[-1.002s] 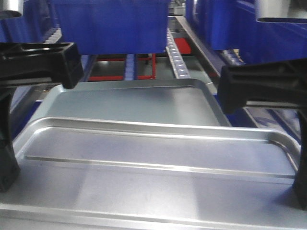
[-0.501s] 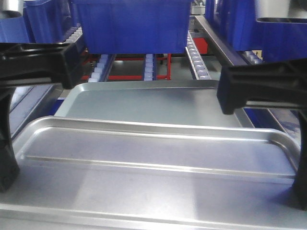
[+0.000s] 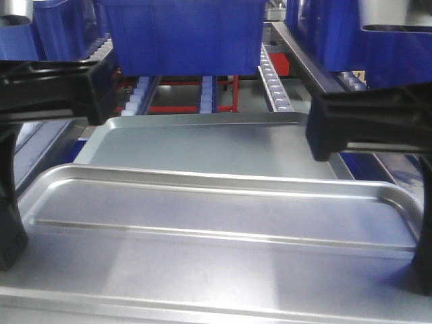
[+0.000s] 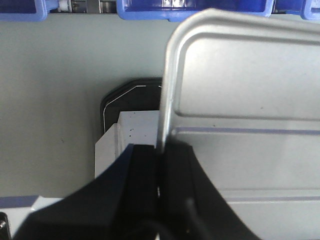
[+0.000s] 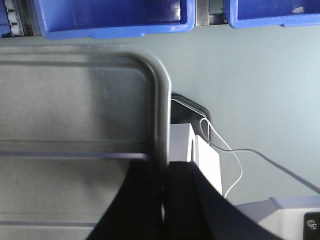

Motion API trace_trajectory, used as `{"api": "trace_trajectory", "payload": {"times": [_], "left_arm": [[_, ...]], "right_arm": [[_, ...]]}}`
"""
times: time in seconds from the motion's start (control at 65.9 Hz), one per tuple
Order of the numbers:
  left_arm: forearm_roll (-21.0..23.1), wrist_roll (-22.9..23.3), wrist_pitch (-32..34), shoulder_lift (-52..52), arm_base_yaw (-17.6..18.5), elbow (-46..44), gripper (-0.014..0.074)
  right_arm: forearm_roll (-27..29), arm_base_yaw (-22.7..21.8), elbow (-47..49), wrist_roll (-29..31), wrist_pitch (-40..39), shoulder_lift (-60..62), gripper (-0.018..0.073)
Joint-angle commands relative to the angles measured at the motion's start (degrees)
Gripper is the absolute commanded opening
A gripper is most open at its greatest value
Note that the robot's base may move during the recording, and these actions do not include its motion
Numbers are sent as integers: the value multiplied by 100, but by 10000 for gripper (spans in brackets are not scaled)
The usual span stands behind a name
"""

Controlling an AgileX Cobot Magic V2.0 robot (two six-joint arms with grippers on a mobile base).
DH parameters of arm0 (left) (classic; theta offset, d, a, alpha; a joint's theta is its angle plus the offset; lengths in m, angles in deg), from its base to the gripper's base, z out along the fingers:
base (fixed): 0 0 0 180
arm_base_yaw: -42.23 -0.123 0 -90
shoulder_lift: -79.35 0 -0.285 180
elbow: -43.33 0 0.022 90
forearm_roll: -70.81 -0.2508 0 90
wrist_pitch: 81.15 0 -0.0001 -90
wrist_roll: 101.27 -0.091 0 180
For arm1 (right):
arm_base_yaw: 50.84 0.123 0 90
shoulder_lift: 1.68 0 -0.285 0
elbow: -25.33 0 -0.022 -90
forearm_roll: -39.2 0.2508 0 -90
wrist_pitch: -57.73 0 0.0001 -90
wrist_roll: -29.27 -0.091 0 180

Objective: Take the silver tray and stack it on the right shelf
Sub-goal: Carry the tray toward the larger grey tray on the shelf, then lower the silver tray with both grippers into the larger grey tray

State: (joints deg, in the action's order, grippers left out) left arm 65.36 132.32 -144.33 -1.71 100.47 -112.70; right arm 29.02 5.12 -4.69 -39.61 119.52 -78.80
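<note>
The silver tray (image 3: 223, 216), shiny with two lengthwise ridges, fills the foreground of the front view, held level between both grippers. My left gripper (image 4: 161, 152) is shut on its left rim; the tray (image 4: 240, 100) stretches to the right. My right gripper (image 5: 164, 170) is shut on its right rim; the tray (image 5: 75, 110) stretches to the left. In the front view the left gripper (image 3: 10, 223) and right gripper (image 3: 424, 243) show as black shapes at the tray's ends. A steel rail with small pale rollers (image 3: 273, 84), part of the right shelf, runs back behind the tray.
A duller, ridgeless grey tray (image 3: 202, 145) lies just beyond the held tray. Blue bins (image 3: 182, 37) stand on the racks behind it, with another at the right (image 3: 337, 34). White rollers (image 3: 138, 94) and a red frame (image 3: 175, 108) show under the bins.
The bins, roller rail and grey tray have shifted to the right in the front view. The silver tray stays gripped at both ends in the same place in view.
</note>
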Motion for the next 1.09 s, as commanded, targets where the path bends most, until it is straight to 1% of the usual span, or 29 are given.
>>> {"api": "trace_trajectory", "payload": {"times": [0.0, 0.152, 0.334, 0.546, 0.85, 0.986, 1.077], "left_arm": [[-501, 92, -1319, 173, -57, -114, -100], [-501, 92, -1300, 173, -57, -114, -100], [-501, 92, -1322, 173, -57, -114, -100], [-490, 92, -1272, 173, -57, -114, -100], [-526, 92, -363, 173, -67, -136, -100], [-555, 80, -108, 173, -229, -136, -100], [-636, 1, 59, 173, -443, -136, -100]], "right_arm": [[-418, -35, 89, 30, 1119, 120, 52], [-418, -35, 89, 30, 1070, 120, 52], [-418, -35, 89, 30, 1285, 120, 52], [-424, -35, 89, 30, 973, 120, 52], [-471, -35, 202, 67, -111, 120, 52], [-767, -127, 395, 67, -247, 120, 52], [-961, -294, 522, 67, -246, 120, 52]]}}
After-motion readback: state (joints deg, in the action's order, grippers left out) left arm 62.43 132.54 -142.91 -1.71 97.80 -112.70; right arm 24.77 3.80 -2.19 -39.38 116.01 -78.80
